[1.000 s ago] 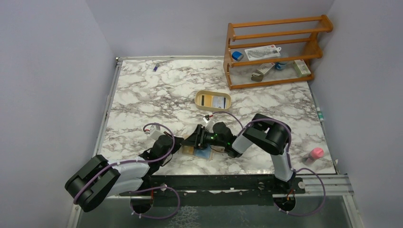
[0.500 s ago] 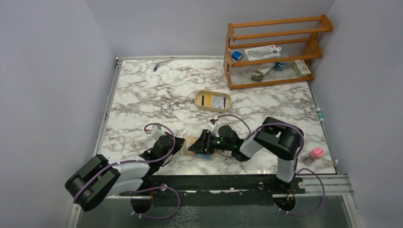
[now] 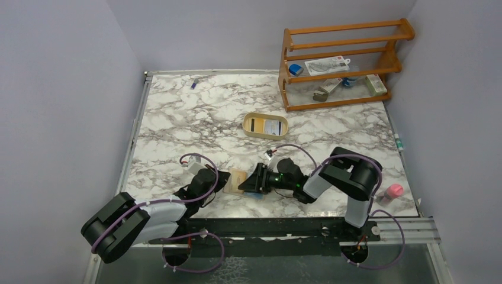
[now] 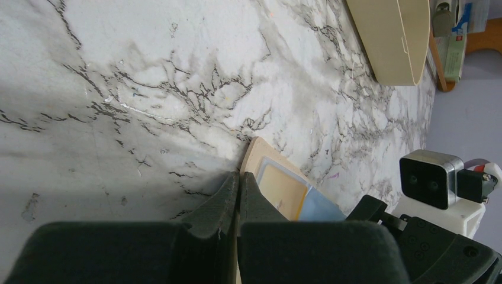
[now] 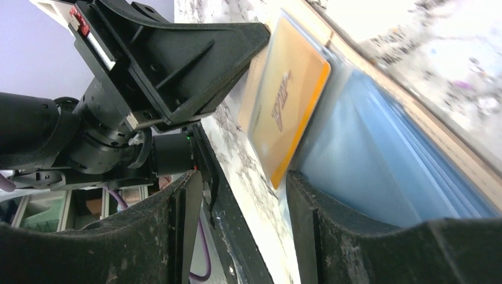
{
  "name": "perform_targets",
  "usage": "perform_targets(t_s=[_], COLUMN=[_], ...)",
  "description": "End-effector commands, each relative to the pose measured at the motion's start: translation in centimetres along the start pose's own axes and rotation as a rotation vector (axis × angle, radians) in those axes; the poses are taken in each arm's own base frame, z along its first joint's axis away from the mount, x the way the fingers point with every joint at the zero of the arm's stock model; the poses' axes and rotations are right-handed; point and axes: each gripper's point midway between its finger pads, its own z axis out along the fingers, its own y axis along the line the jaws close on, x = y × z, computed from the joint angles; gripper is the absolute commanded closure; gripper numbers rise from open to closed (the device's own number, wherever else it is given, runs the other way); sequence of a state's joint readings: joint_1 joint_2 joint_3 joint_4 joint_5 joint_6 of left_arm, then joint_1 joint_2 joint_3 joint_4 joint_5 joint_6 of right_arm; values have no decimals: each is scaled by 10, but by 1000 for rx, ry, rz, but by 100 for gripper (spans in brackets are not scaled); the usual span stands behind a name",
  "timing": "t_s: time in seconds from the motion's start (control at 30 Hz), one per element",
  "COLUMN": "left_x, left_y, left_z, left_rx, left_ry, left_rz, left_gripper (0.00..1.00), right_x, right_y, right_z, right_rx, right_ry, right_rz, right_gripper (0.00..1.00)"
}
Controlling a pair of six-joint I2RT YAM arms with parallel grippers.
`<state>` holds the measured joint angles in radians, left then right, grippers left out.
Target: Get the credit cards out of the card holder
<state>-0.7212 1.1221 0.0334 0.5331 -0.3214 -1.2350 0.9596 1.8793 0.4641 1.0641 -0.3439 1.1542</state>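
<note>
The tan card holder [image 3: 236,179] lies open on the marble near the front edge. My left gripper [image 3: 223,183] is shut on its near edge, and a thin tan sliver shows between the jaws of the left gripper [image 4: 238,176]. A yellow card [image 4: 283,189] sits in a clear pocket of the card holder [image 4: 254,155], and a light blue card [image 4: 322,208] pokes out beside it. My right gripper [image 5: 243,186] stands open low over the table, its right finger against the light blue card [image 5: 367,160]. The yellow card [image 5: 290,112] lies just ahead of that finger.
A cream oval tray [image 3: 264,135] farther back holds a dark-striped card [image 3: 254,124] and a whitish card [image 3: 273,126]. A wooden rack [image 3: 340,59] with small items stands at the back right. A pink object [image 3: 393,190] sits near the right front edge.
My right arm has swung to the right and toward the front edge, bringing its gripper lower beside the card holder and uncovering more of it. The left gripper has kept its grip and place.
</note>
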Motion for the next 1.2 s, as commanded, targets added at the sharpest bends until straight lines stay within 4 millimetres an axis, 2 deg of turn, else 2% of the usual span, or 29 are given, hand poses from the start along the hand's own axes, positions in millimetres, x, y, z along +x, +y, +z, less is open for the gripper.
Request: perform_targets(t_s=[0.0, 0.17, 0.27, 0.33, 0.43, 0.5, 0.67, 0.9, 0.97, 1.17], left_x=[24, 24, 24, 24, 24, 24, 24, 24, 24, 25], left_y=[85, 86, 86, 85, 86, 86, 85, 86, 86, 86], left_z=[-18, -18, -18, -18, -19, -19, -18, -18, -19, -18], left_rx=[-228, -233, -232, -231, -232, -230, -230, -231, -233, -236], left_ry=[88, 89, 90, 89, 91, 90, 90, 91, 91, 92], left_rz=[103, 106, 107, 106, 109, 109, 108, 109, 109, 110], left_gripper=[100, 100, 100, 100, 100, 100, 100, 100, 100, 100], right_x=[18, 11, 10, 9, 9, 5, -3, 0, 2, -4], right_y=[-49, -45, -41, -40, -49, -56, -74, -100, -100, -71], right_z=[-23, -25, -20, -15, -10, -8, -4, -6, -7, 7], right_rx=[174, 160, 135, 129, 176, 230, 366, 514, 490, 260], right_ry=[29, 0, 5, 14, 26, 18, 5, -5, -10, -47], right_rz=[19, 4, -1, -5, 8, 8, 25, 123, 132, 107], right_gripper=[41, 50, 50, 46, 37, 35, 34, 34, 34, 35])
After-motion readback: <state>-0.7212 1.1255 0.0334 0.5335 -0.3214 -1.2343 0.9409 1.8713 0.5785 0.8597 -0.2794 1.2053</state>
